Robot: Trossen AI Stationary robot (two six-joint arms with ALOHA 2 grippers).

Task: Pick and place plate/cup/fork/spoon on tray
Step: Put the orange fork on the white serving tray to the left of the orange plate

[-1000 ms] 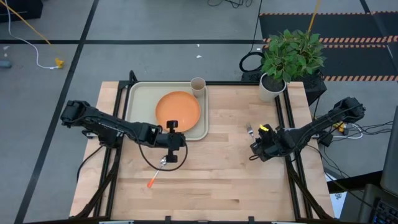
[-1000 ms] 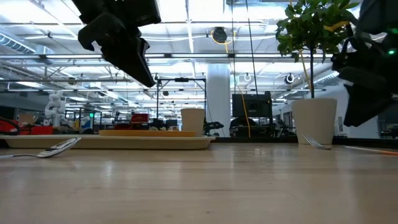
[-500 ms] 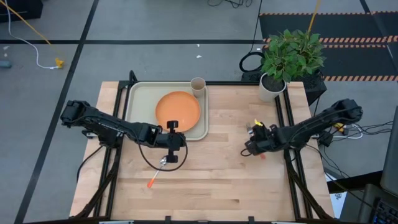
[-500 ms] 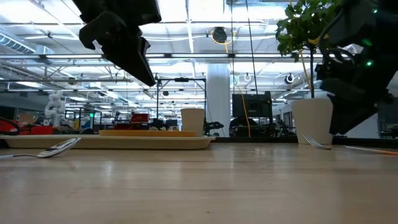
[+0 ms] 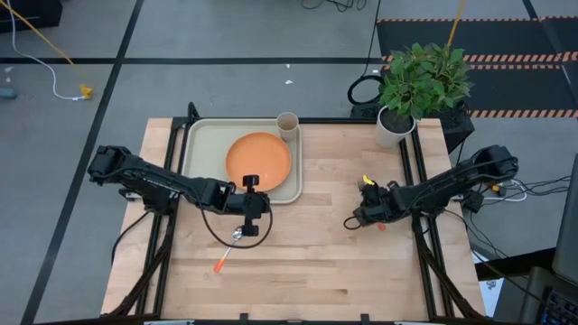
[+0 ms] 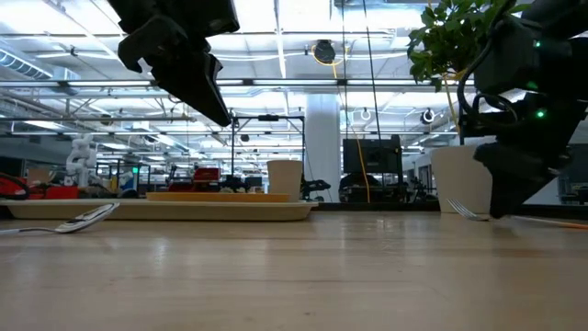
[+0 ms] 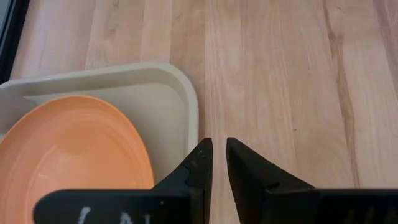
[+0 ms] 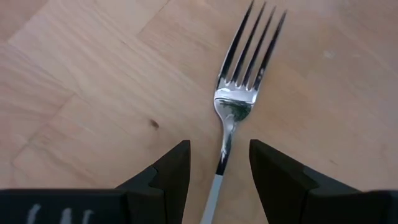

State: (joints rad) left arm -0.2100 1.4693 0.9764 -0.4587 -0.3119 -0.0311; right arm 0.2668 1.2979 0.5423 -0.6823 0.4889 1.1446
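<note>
The right hand [image 8: 217,168] hangs released over the fork [image 8: 239,99], fingers either side of its neck on the bench [image 5: 316,262]. The left hand [image 7: 214,162], nearly clenched and empty, waits beside the tray [image 5: 203,144].

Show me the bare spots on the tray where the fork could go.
The tray is bare in its left strip, between its left rim and the plate, the widest free patch. Its right end is crowded: the cup fills the far right corner and the plate nearly reaches the rim. The right claw straddles the fork.
</note>
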